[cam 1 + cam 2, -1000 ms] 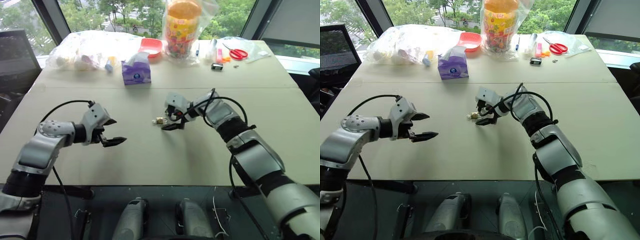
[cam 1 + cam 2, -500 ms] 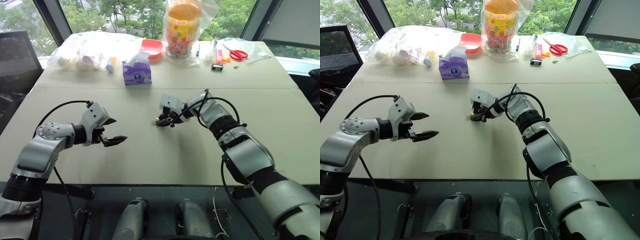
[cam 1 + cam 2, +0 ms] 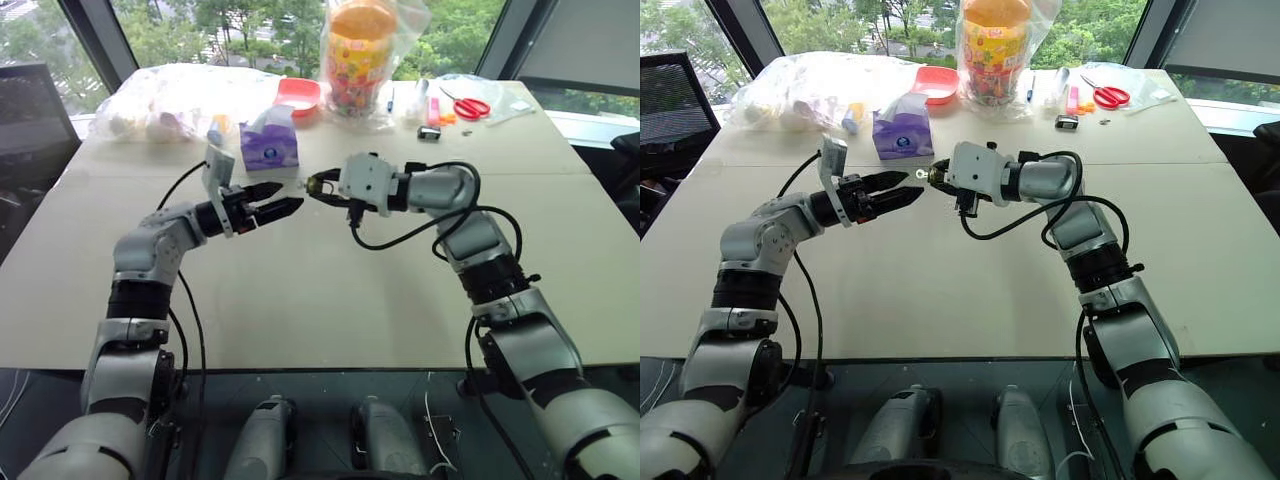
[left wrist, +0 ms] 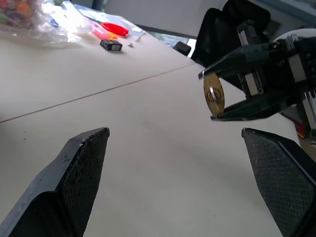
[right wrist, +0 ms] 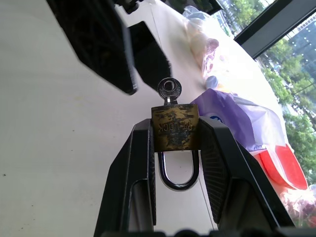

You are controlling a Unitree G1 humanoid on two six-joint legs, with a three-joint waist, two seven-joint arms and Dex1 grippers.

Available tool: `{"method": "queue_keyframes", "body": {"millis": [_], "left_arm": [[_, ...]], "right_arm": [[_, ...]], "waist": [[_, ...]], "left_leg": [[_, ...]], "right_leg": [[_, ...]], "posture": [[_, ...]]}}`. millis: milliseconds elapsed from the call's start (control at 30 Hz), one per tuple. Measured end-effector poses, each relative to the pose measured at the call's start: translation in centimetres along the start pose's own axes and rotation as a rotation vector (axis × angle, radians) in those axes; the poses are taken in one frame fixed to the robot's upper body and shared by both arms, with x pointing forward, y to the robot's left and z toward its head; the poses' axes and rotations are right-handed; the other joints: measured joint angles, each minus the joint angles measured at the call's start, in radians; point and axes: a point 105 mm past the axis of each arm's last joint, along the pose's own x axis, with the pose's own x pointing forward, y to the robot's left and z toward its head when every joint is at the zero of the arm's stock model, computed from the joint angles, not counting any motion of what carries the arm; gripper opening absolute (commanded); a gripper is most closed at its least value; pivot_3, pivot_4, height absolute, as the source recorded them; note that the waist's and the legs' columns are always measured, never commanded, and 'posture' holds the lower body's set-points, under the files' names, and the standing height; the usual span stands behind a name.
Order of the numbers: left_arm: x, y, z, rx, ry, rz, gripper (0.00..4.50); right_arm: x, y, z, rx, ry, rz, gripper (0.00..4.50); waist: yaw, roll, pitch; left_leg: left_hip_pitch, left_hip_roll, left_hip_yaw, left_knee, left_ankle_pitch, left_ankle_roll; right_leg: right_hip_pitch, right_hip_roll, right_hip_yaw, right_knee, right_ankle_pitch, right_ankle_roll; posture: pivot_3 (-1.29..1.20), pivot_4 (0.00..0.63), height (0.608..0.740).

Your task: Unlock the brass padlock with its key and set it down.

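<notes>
Now lifted off table [image 3: 330, 290], brass padlock [image 5: 175, 127] in right end effector [image 5: 175, 143], left end effector [image 3: 284, 200] nearer

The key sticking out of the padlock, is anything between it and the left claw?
Nothing visible. The right claw holds the brass padlock with its key facing the open left claw, only open air between them.

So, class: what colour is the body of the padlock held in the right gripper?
Tarnished gold-yellow brass padlock, clearest in the right wrist view.
</notes>
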Motion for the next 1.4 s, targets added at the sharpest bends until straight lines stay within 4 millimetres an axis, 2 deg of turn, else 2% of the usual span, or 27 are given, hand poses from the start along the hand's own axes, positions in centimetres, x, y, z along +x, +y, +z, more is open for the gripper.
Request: {"method": "queue_keyframes", "body": {"millis": [133,467,533,667,1100,1400], "left_arm": [[0.5,-0.2,0.7,-0.024,-0.026,-0.045,1.98],[0.8,-0.8,0.5,-0.030,-0.016,-0.103,1.98],[0.8,-0.8,0.5,-0.030,-0.015,-0.103,1.46],[0.9,-0.9,0.3,-0.034,-0.015,-0.112,0.04],[1.0,-0.9,-0.6,0.052,0.055,-0.114,0.04],[1.5,-1.4,-0.7,0.601,0.126,-0.113,0.04]], "right_arm": [[0.0,0.2,0.0,-0.004,0.014,-0.013,0.70],[-0.3,0.1,0.0,-0.015,0.031,-0.028,0.70],[-0.3,0.2,0.0,-0.013,0.032,-0.028,0.70],[-0.3,0.1,0.2,-0.019,0.028,-0.028,0.70],[-0.1,0.7,-0.2,-0.004,0.049,-0.012,0.70],[-0.2,0.7,-0.5,0.011,0.067,-0.009,0.70]], "waist": [[0.003,0.000,0.000],[0.004,0.000,0.000],[0.004,0.000,0.000],[0.004,0.000,0.000],[0.004,0.000,0.000],[0.004,-0.001,0.000]], "left_leg": [[0.000,-0.001,0.000,0.001,0.000,0.000],[0.000,0.000,0.000,0.001,0.000,0.000],[0.000,0.000,0.000,0.001,0.000,0.000],[0.000,0.000,0.000,0.001,0.000,0.000],[0.000,0.000,0.000,0.001,0.000,0.000],[0.000,0.000,0.000,0.000,0.000,0.000]], "right_leg": [[0.000,-0.001,0.001,0.000,0.000,0.000],[0.000,0.000,0.001,0.000,0.000,0.000],[0.000,0.000,0.001,0.000,0.000,0.000],[0.000,0.000,0.001,0.000,0.000,0.000],[0.000,0.000,0.001,0.000,0.000,0.000],[0.000,-0.001,0.001,0.000,0.000,0.000]], "posture": [[0.00,0.150,0.740],[0.00,0.150,0.740],[0.00,0.150,0.740],[0.00,0.150,0.740],[0.00,0.150,0.740],[0.00,0.150,0.740]]}}
